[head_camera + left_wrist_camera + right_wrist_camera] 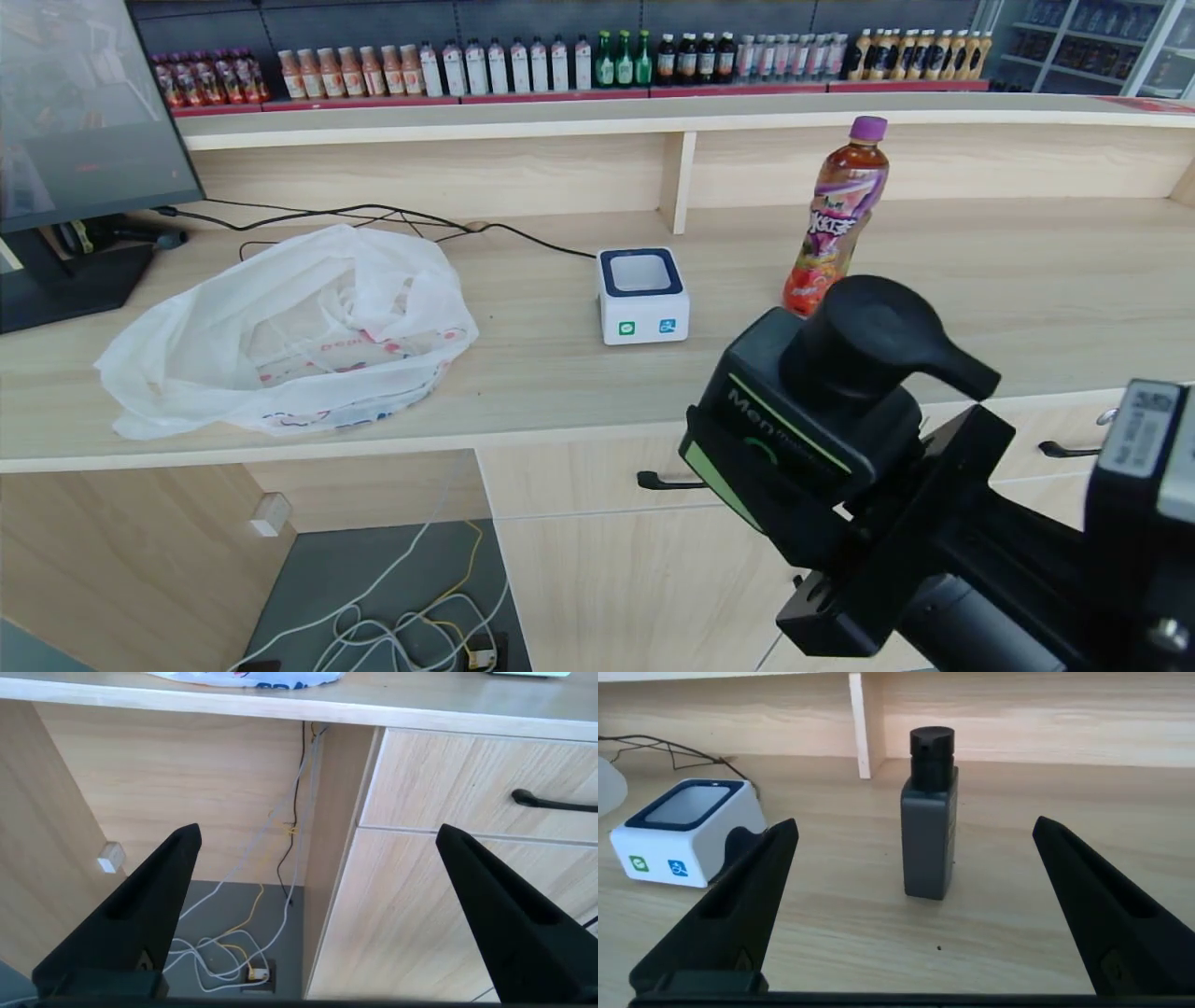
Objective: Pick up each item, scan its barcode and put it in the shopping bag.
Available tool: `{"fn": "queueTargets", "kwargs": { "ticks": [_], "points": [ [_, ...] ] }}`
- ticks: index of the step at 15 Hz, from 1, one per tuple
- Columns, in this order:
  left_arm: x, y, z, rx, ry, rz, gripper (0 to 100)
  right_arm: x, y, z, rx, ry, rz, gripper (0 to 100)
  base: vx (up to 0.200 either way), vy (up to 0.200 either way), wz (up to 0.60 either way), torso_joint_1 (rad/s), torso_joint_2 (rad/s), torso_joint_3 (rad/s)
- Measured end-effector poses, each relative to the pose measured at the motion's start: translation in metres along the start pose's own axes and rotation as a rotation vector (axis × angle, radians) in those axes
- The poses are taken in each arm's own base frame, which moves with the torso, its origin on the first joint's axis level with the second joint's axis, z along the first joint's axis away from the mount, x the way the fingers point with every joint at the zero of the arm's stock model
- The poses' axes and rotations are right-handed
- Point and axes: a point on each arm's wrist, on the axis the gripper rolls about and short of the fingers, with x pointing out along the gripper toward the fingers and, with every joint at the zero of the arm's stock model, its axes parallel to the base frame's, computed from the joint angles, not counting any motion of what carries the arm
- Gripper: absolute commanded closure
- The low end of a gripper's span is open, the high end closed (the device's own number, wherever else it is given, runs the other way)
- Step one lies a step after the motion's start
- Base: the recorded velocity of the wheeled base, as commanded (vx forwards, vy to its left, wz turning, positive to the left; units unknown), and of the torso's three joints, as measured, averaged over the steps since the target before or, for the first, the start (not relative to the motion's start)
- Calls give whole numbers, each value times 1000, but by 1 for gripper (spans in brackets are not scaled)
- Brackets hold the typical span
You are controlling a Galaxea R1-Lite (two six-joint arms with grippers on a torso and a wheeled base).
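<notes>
Pale wood is used for the tabletop (560,383). A white bag (289,327) is spread open on its left part, a white scanner (642,294) is set near the middle, and an orange drink bottle (837,215) is stood upright farther right and back. In the right wrist view a dark pump bottle (929,849) is seen upright on the tabletop near the scanner, beyond the tips of the right claw (915,826), whose 2 fingers are spread wide and touch nothing. In the head view that bottle is shown tilted at the end of the right arm; a grip there cannot be told. The left claw (318,831) is held below the tabletop's edge, fingers wide apart, facing a drawer (486,775) and floor cables (234,952).
</notes>
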Motion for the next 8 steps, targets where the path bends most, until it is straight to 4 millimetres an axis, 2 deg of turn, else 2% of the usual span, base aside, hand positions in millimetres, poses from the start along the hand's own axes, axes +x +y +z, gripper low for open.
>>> {"fn": "queueTargets", "kwargs": {
  "ticks": [4,8],
  "points": [
    [0,0,0,0,0,0,0,17,-13,-13,-28,25,-61,0,0,0,0,0,0,0],
    [0,0,0,0,0,0,0,30,-12,-22,-12,34,-63,0,0,0,0,0,0,0]
  ]
}}
